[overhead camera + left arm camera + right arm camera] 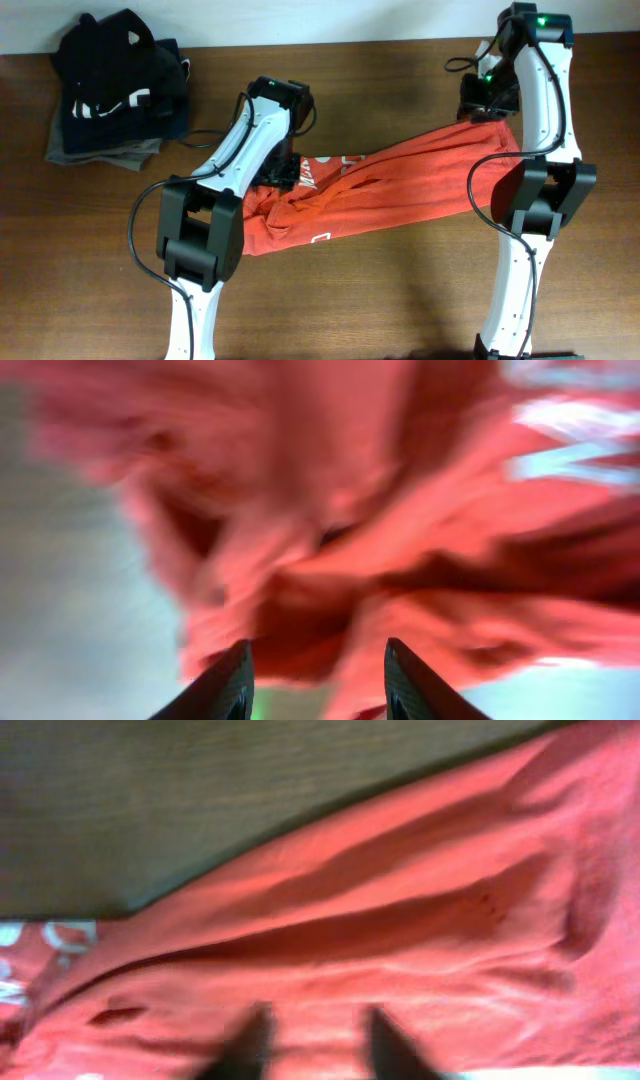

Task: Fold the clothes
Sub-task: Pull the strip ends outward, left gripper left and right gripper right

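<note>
The orange-red T-shirt [400, 185] lies crumpled in a long band across the wooden table [400, 70], running from front left to back right, with white print [320, 172] showing near its left part. My left gripper [287, 168] is over the shirt's bunched left part. In the left wrist view its fingers [318, 660] stand apart with blurred red cloth [400, 510] just ahead. My right gripper [487, 112] is at the shirt's far right end. In the right wrist view its blurred fingers [318, 1040] are apart over the cloth [400, 920].
A pile of folded black, navy and grey garments [115, 85] sits at the back left corner. Both arm bases stand at the front edge, left [195, 250] and right [530, 210]. Cables hang by each arm.
</note>
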`<state>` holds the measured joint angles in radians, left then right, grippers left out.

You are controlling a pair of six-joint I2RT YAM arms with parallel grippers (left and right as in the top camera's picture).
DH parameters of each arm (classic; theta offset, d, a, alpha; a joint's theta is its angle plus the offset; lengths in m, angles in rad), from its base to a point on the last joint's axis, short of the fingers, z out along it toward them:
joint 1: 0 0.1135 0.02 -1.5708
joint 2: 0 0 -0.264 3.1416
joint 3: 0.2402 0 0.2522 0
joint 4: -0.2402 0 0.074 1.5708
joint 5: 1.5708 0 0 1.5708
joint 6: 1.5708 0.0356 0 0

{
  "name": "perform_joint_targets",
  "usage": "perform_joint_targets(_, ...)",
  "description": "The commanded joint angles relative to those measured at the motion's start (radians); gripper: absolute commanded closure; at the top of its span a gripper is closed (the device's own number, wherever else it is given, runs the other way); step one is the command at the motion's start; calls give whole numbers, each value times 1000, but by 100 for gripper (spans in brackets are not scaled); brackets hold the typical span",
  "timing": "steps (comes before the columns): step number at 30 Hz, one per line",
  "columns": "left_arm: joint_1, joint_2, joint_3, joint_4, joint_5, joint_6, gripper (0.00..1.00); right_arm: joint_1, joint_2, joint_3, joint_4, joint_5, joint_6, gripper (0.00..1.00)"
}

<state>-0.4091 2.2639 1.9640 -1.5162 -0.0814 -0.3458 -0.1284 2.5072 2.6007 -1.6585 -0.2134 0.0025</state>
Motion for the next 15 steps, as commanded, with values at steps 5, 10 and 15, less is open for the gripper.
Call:
perform_joint_targets(5, 7, 28, 14, 36, 187, 79, 64, 40, 2, -30, -38, -56, 2, 96)
perform_joint_targets(10, 31, 71, 14, 75, 186, 79, 68, 79, 2, -134, 19, -56, 2, 96)
perform_joint_targets(15, 71, 100, 13, 72, 187, 79, 70, 74, 2, -251, 70, -53, 3, 96)
